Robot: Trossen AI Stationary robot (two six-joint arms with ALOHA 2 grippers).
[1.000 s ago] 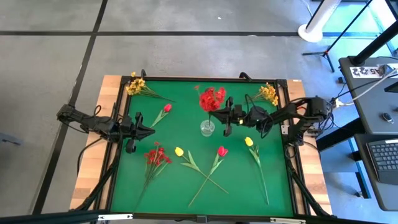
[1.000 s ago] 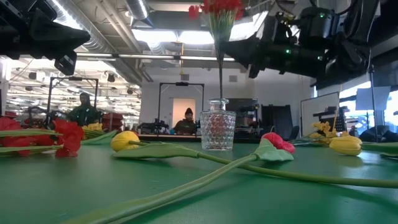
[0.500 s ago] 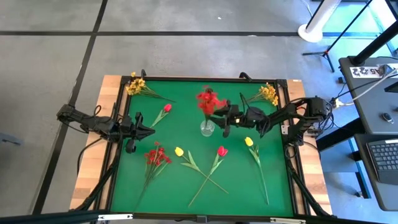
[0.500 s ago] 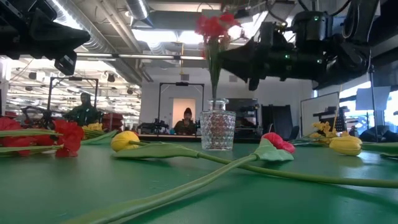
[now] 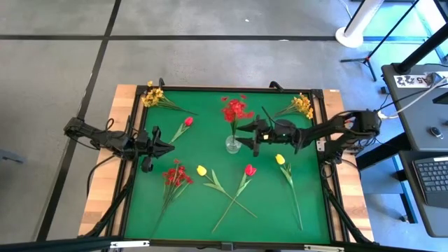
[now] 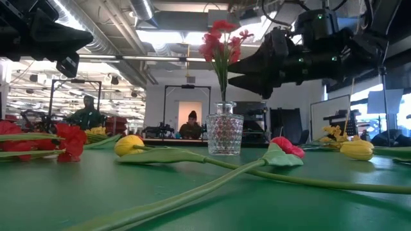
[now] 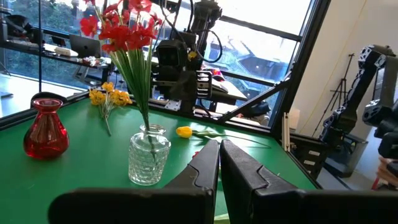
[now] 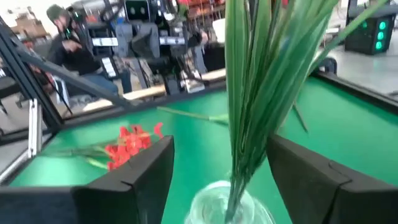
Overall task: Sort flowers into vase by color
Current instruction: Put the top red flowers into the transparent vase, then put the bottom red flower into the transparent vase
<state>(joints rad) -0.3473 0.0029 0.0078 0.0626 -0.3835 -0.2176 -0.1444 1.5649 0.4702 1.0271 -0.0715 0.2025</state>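
Clear vase [image 5: 233, 144] stands at the centre of the green worktop [image 5: 210, 210]; a red spray [image 5: 236, 110] stands in it, stems down in the glass.

Right gripper [image 5: 246, 138] sits at the vase's 3 o'clock, fingers spread wide on either side of the stems, gripping nothing.

Left gripper [image 5: 168, 147] waits at 9 o'clock, fingers closed and empty.

Around the vase we count:
- yellow sprays at 10 [image 5: 154, 96] and 2 [image 5: 301, 105]
- red tulip [image 5: 187, 122] at 9
- second red spray [image 5: 175, 175] at 8
- yellow tulip [image 5: 201, 170] and red tulip [image 5: 250, 169], stems crossed, at 6
- yellow tulip [image 5: 280, 159] at 4
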